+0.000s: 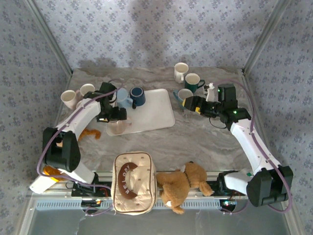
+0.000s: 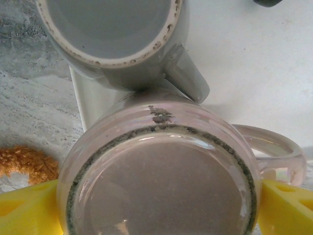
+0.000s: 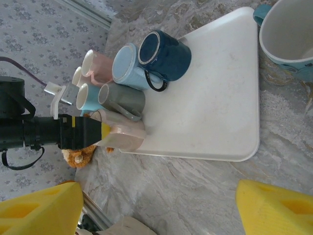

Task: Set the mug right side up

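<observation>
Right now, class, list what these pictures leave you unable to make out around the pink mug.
Pink mug mouth: left wrist view, hidden under its own upturned base.
Left gripper fingers: same view, cut off by bottom edge; contact with mug unclear.
Light blue mug: right wrist view, partly hidden by the dark blue mug.

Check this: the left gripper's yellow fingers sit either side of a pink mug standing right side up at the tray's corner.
Wrong on one point: the pink mug is upside down, as the left wrist view shows its flat base facing the camera. The left gripper does have a finger either side of it, at the corner of the tray.
</observation>
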